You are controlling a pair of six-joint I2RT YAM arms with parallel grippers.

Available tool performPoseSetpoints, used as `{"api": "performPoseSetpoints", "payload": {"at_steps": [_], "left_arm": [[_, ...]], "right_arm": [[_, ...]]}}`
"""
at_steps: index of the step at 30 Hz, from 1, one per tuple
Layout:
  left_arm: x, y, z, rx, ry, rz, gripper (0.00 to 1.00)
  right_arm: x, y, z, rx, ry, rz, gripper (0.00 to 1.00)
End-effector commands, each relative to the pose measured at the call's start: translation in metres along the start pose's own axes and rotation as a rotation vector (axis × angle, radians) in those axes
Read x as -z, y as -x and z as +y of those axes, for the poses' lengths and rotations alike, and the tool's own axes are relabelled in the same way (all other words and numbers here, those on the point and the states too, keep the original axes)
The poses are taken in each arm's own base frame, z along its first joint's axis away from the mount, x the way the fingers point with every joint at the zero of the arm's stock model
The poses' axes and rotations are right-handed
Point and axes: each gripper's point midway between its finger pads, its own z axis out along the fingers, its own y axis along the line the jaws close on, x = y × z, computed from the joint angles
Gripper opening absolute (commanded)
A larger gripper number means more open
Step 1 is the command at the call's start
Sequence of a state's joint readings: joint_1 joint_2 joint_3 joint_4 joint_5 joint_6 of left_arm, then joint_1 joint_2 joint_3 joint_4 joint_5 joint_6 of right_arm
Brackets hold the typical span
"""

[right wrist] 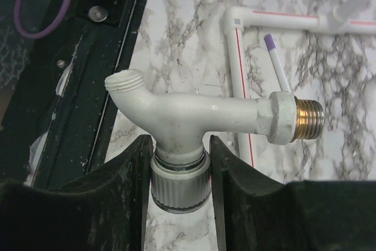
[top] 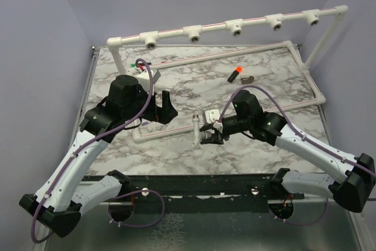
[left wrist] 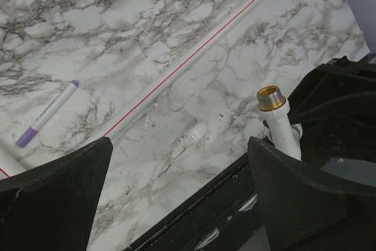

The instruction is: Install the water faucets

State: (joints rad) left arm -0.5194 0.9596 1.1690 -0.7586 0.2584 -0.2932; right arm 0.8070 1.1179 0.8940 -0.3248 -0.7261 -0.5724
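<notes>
The water faucet (right wrist: 194,113) is white plastic with a grey ribbed knob (right wrist: 179,189), a brass threaded stem (right wrist: 308,120) and a threaded spout. My right gripper (right wrist: 179,166) is shut on the knob and holds the faucet above the marble table. In the top view the faucet (top: 201,127) hangs at the right gripper (top: 212,131), near the centre. The left wrist view shows its brass end (left wrist: 271,99). My left gripper (top: 167,109) is open and empty, left of the faucet, its fingers (left wrist: 56,198) wide apart. The white pipe rail with tee sockets (top: 236,27) stands at the back.
A white pipe frame (top: 305,69) with a red stripe lies on the marble table (top: 176,157). A black stick with an orange tip (top: 236,74) lies at the back centre. A purple-tipped pen (left wrist: 50,113) lies by the front pipe (left wrist: 194,57). A small white box (top: 143,72) sits on my left wrist.
</notes>
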Motion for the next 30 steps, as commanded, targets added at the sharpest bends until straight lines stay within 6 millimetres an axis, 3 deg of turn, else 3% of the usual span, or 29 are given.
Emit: {"api": "performPoseSetpoints", "payload": {"at_steps": [1,6,13,22,30], "left_arm": [[0.005,-0.010,-0.021,0.055,-0.103,0.062,0.99],[0.009,-0.020,-0.040,0.064,-0.220,0.112,0.99],[0.014,-0.041,-0.064,0.090,-0.388,0.213,0.97],[0.019,-0.066,-0.083,0.160,-0.557,0.317,0.83],[0.020,-0.077,-0.090,0.177,-0.625,0.361,0.61]], "right_arm": [[-0.005,0.016,0.019,0.260,0.191,-0.054,0.01],[-0.013,0.022,0.031,0.339,0.303,-0.064,0.01],[-0.028,0.020,0.026,0.463,0.307,0.000,0.01],[-0.041,0.022,0.019,0.658,0.298,0.086,0.01],[-0.043,0.020,0.021,0.718,0.282,0.143,0.00]]}}
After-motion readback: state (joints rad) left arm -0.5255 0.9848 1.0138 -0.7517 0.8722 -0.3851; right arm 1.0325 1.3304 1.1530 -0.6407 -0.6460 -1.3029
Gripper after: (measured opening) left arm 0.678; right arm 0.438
